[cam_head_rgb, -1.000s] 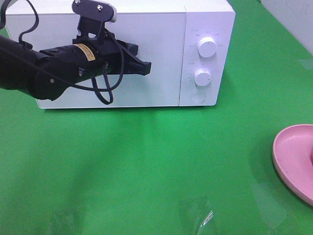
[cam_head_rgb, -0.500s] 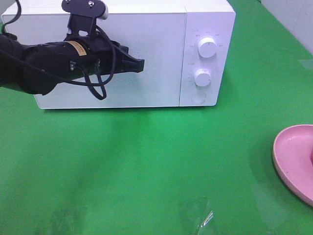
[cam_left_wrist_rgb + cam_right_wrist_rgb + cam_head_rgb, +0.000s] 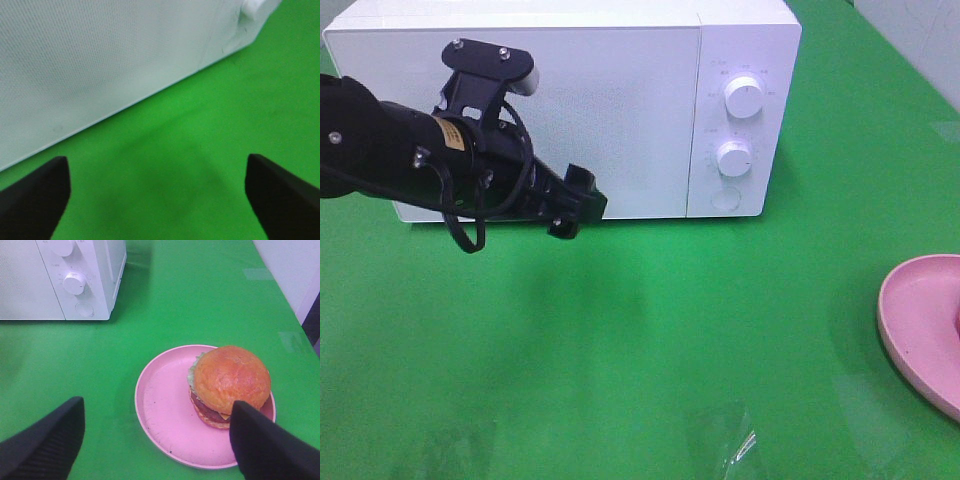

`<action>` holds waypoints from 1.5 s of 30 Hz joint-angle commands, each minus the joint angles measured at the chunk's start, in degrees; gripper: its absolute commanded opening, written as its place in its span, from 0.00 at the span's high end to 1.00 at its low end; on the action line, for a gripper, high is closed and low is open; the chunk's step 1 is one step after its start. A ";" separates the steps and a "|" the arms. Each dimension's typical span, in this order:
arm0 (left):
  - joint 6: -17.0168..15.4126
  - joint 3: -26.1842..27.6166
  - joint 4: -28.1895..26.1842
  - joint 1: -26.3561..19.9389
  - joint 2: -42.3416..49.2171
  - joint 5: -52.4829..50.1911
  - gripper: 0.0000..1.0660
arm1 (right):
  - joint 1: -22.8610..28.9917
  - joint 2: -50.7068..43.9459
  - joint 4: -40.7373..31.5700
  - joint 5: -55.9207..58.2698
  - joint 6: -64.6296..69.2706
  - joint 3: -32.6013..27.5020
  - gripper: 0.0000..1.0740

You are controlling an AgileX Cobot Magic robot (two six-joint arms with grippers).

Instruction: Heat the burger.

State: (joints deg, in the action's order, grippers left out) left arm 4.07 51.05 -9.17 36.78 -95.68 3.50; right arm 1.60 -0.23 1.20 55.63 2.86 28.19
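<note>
Item one, my left gripper (image 3: pixel 575 203): jaws spread wide and empty, hanging low over the green table (image 3: pixel 650 340) just in front of the shut door of the white microwave (image 3: pixel 620 100). Item two, my right gripper (image 3: pixel 155 440): jaws also wide, holding nothing, poised above the pink plate (image 3: pixel 165 410). Item three, burger (image 3: pixel 230 385): on that plate, toward its far-right side, right of the microwave.

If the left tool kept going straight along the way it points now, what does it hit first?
Most likely the green table. The left tool is open and angled downward just in front of the microwave; its wrist view shows bare green surface between the fingers, the microwave off to one side. Depth is hard to judge.
</note>
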 commanded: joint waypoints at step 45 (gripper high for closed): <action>5.84 -0.17 2.23 -41.02 36.33 65.66 0.07 | -0.29 -1.55 -0.17 -0.63 -0.63 -0.11 0.32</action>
State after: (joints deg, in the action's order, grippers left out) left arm 9.74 51.05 -7.16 -4.07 -60.10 67.90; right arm 1.60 -0.23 1.20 55.63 2.86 28.19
